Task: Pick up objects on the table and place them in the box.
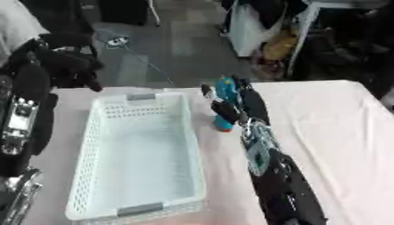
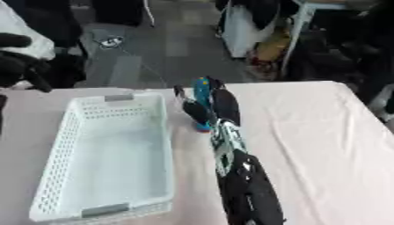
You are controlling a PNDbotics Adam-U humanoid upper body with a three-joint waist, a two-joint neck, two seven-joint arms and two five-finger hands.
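Nearest the camera, the black right forearm (image 1: 281,189) runs up the cloth-covered table (image 1: 338,132) from the lower edge, just right of the white plastic basket (image 1: 138,154), which appears to hold nothing. Further along that arm, the right hand (image 1: 235,107) has its fingers open around a blue bottle-like object (image 1: 224,94) with a reddish base, standing upright or nearly so, long axis vertical, just off the basket's far right corner. Whether the base touches the cloth or is just clear of it cannot be told. Everything turns on this: the basket's open top lies directly to the left of the bottle, with only the right rim (image 1: 192,132) between them, so the carry looks like a short lift and a leftward swing over that wall. On the left edge, the left arm (image 1: 19,118) hangs beside the basket; its hand seems to be the dark shape (image 1: 81,68) at the table's far left, fingers not readable. Beyond the table lie grey floor and clutter
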